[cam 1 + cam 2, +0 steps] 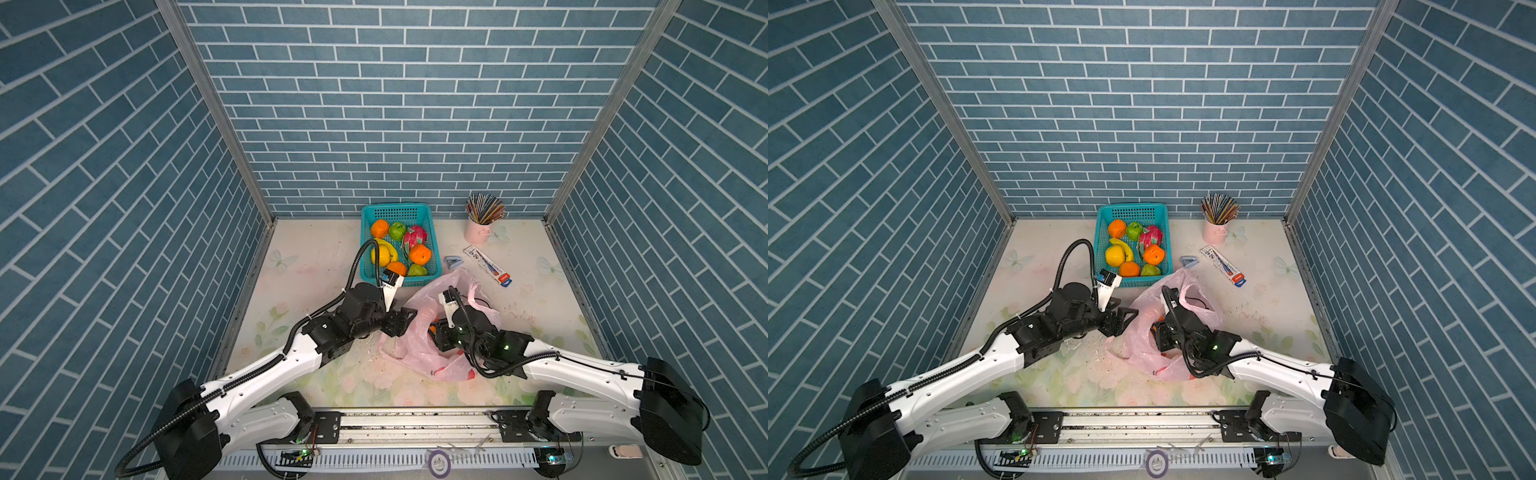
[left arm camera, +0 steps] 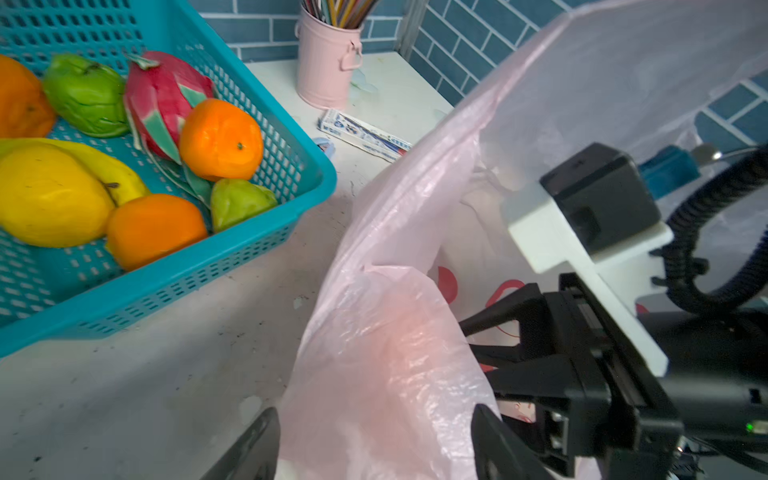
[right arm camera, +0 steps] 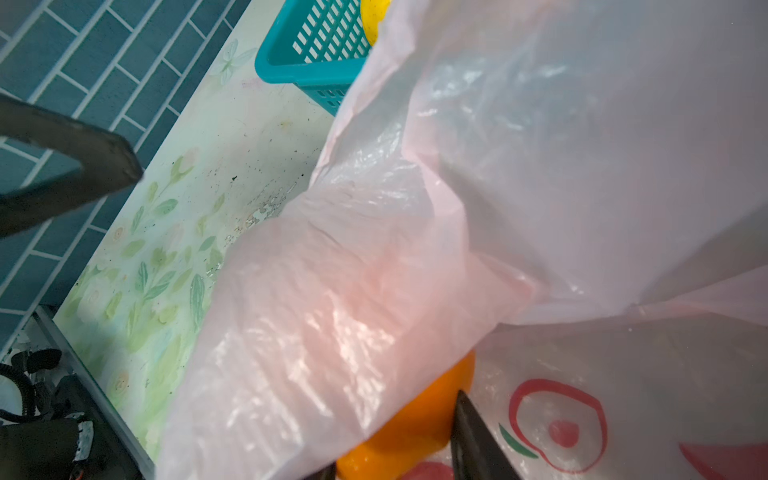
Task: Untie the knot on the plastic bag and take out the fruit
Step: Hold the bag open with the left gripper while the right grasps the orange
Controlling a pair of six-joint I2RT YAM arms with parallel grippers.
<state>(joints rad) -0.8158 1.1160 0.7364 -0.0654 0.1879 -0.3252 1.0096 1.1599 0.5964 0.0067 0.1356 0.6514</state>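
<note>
Crinkles and glossy folds cover the plastic bag (image 1: 415, 353), a thin, translucent pink carrier. It slumps on the floral-printed table (image 1: 316, 374) between the two arms, just beside the near corner of the teal basket (image 1: 363, 241). Its mouth gapes open, and red fruit prints (image 3: 557, 424) with a small green leaf mark show on its inner wall. The left gripper (image 2: 374, 411) has its jaws spread wide, one black finger on each side of a raised fold of the bag's rim. Neither finger pinches the film in the left wrist view. The right gripper (image 1: 435, 332) reaches inside the bag. In the right wrist view its jaws are closed to a middling width on one bagged orange (image 3: 407, 415), which is round and smooth with a slight sheen. One finger (image 3: 473, 436) lies against the orange's side and the other shows only as a sliver at the picture's edge. The basket is rigid plastic, rectangular, with perforated walls and floor. It holds eight pieces:
- three oranges (image 2: 220, 137)
- two green fruits (image 2: 87, 95) with lumpy skins
- one dragon fruit (image 2: 162, 95), red-pink with flat green scales
- one yellow round fruit (image 2: 45, 195)
- one curved yellow banana (image 2: 124, 174)

Toward the back wall on the right stands one pink cylindrical cup (image 2: 324, 70) with a side handle, packed with many thin striped pencils (image 1: 484, 208). Near it lie one long flat printed box (image 2: 361, 135) and one small blue-grey object (image 1: 451, 261), too small to identify.
</note>
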